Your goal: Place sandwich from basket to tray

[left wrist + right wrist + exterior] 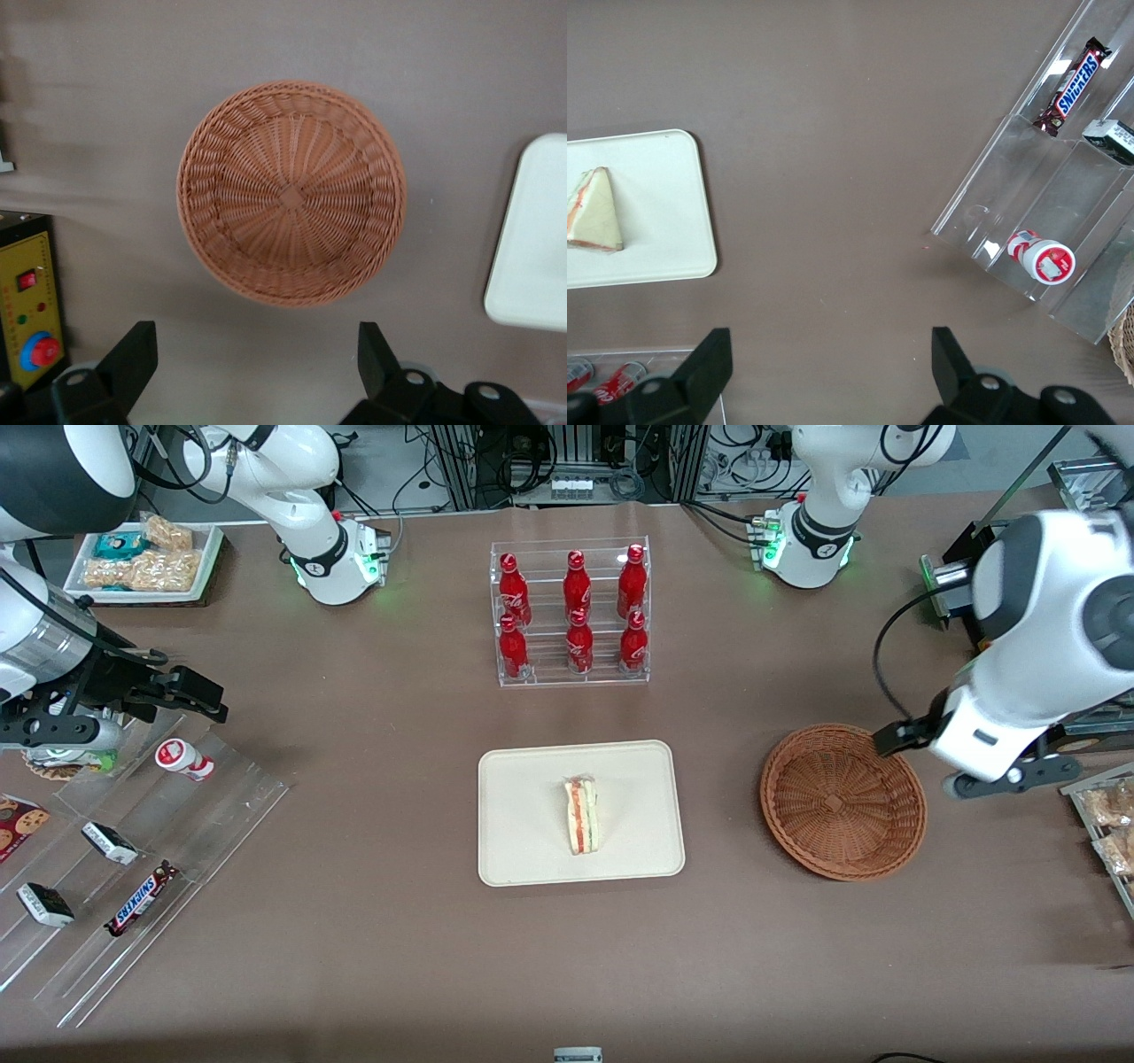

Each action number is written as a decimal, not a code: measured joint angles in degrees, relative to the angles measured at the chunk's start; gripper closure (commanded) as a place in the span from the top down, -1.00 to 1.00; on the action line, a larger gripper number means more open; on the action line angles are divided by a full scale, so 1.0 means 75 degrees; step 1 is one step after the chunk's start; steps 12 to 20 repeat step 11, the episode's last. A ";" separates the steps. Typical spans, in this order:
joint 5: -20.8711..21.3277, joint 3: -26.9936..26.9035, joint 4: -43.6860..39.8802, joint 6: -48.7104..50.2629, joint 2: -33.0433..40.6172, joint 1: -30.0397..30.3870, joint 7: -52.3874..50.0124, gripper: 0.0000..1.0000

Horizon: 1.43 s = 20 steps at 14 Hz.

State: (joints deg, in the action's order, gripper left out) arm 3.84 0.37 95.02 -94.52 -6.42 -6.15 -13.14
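Sandwich (582,816): lying on the cream tray (523,850), mid-table. Wicker basket (842,801): empty, toward the working arm's end. Left gripper (255,367): above the basket's edge, jaws spread, holding nothing. Step: sandwich already placed on the tray.

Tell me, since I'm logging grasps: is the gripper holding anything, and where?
Nothing. The gripper is open above the empty basket; the sandwich lies on the tray.

Tray (539,239) cut off by wrist-view edge; gripper (257,359) fingertips only partly in frame there, but visible in front view.
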 measured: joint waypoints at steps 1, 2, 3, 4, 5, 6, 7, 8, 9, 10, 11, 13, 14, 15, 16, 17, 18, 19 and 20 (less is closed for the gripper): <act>-0.0161 0.0000 0.0105 0.0062 0.0274 0.0183 0.0494 1.00; -0.0273 0.0001 0.0170 0.0131 0.0536 0.0360 0.0977 1.00; -0.0310 0.0000 0.0195 0.0157 0.0764 0.0506 0.1470 1.00; -0.0318 -0.0002 0.0194 0.0161 0.0958 0.0600 0.1978 1.00; -0.0318 -0.0003 0.0188 0.0161 0.1113 0.0643 0.2386 1.00; -0.0317 -0.0013 0.0160 0.0157 0.1209 0.0652 0.2618 1.00; -0.0318 -0.0051 0.0095 0.0152 0.1248 0.0652 0.2716 1.00; -0.0317 -0.0098 0.0026 0.0142 0.1247 0.0652 0.2758 1.00; -0.0318 -0.0133 -0.0007 0.0127 0.1242 0.0652 0.2766 1.00; -0.0318 -0.0156 -0.0011 0.0098 0.1236 0.0652 0.2769 1.00; -0.0318 -0.0173 -0.0011 0.0038 0.1218 0.0652 0.2769 1.00; -0.0318 -0.0173 -0.0011 0.0038 0.1218 0.0652 0.2769 1.00; -0.0318 -0.0173 -0.0011 0.0038 0.1218 0.0652 0.2769 1.00; -0.0318 -0.0173 -0.0011 0.0038 0.1218 0.0652 0.2769 1.00; -0.0318 -0.0173 -0.0011 0.0038 0.1218 0.0652 0.2769 1.00; -0.0318 -0.0173 -0.0011 0.0038 0.1218 0.0652 0.2769 1.00; -0.0318 -0.0173 -0.0011 0.0038 0.1218 0.0652 0.2769 1.00; -0.0318 -0.0173 -0.0011 0.0038 0.1218 0.0652 0.2769 1.00; -0.0318 -0.0173 -0.0011 0.0038 0.1218 0.0652 0.2769 1.00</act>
